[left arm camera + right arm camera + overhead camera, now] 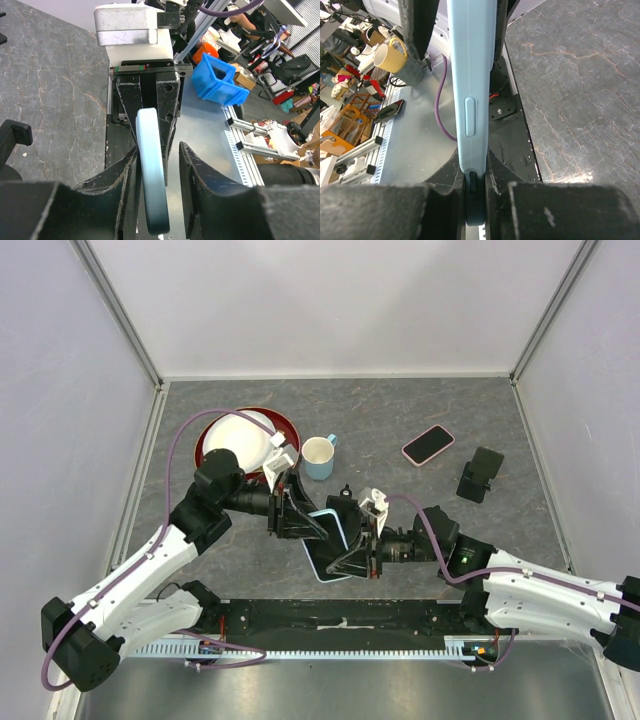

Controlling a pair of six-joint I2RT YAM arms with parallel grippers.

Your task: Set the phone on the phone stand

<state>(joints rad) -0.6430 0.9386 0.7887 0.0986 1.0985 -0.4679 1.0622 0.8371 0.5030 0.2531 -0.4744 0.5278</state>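
Observation:
A phone in a light blue case [328, 540] is held off the table near the front edge, between both arms. My right gripper [352, 558] is shut on one end of it; in the right wrist view both pads press the phone [472, 75] at the gripper [475, 160]. My left gripper [303, 523] straddles the other end of the phone [151, 170]. The left gripper [159, 147] is open: its left finger lies against the case and a clear gap shows on the other side. The black phone stand [480, 475] stands empty at the right of the table.
A pink phone [428, 444] lies flat just left of the stand. A white and blue cup [318, 456] sits mid-table, beside a red plate [290, 425] bearing a white bowl [240, 440]. White walls enclose the table on three sides.

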